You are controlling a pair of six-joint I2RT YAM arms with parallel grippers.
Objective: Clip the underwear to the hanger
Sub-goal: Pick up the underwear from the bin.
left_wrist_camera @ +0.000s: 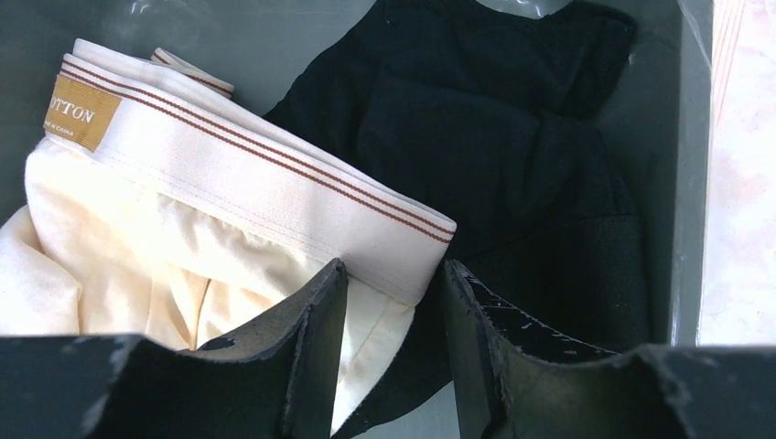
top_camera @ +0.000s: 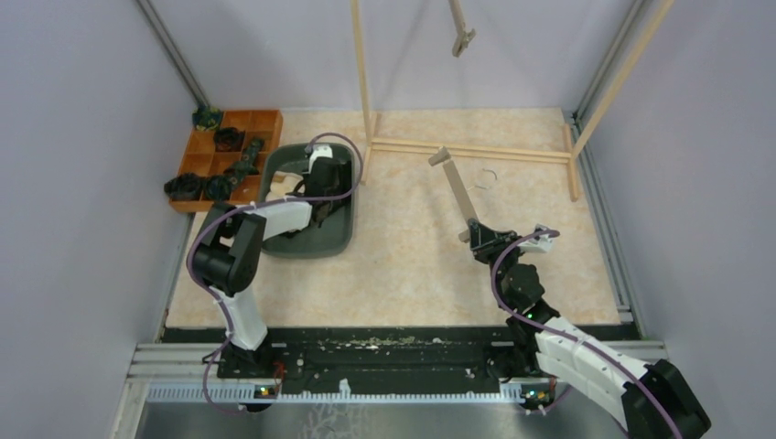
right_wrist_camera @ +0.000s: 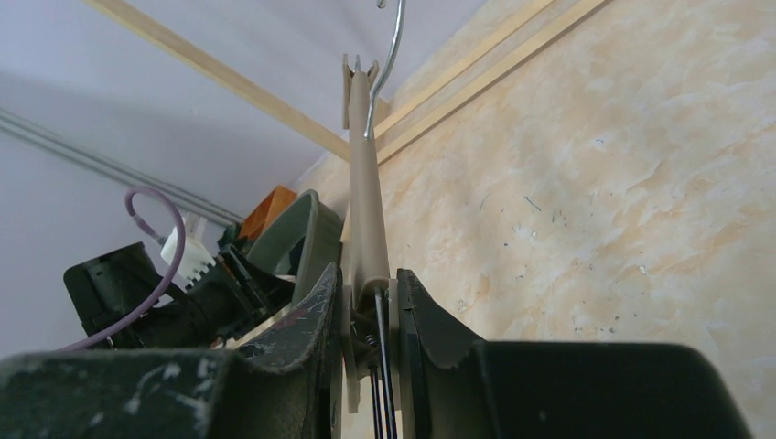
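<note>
The pale cream-yellow underwear [left_wrist_camera: 183, 238], with a white red-striped waistband, lies in the grey bin [top_camera: 337, 240] beside the black underwear [left_wrist_camera: 494, 137]. My left gripper [left_wrist_camera: 395, 274] is open and low in the bin, its jaws either side of the waistband's corner. In the top view the left gripper [top_camera: 318, 208] points down into the bin. My right gripper [right_wrist_camera: 369, 283] is shut on the clip at one end of the beige hanger [right_wrist_camera: 366, 183]. The hanger [top_camera: 455, 187] slants up and away from the right gripper [top_camera: 483, 240], with its wire hook [top_camera: 485, 177] to the right.
An orange compartment tray [top_camera: 264, 123] with dark items stands at the back left. A wooden rack frame [top_camera: 467, 146] stands at the back, with another beige hanger end [top_camera: 460, 37] hanging above. Grey walls close in the table on three sides.
</note>
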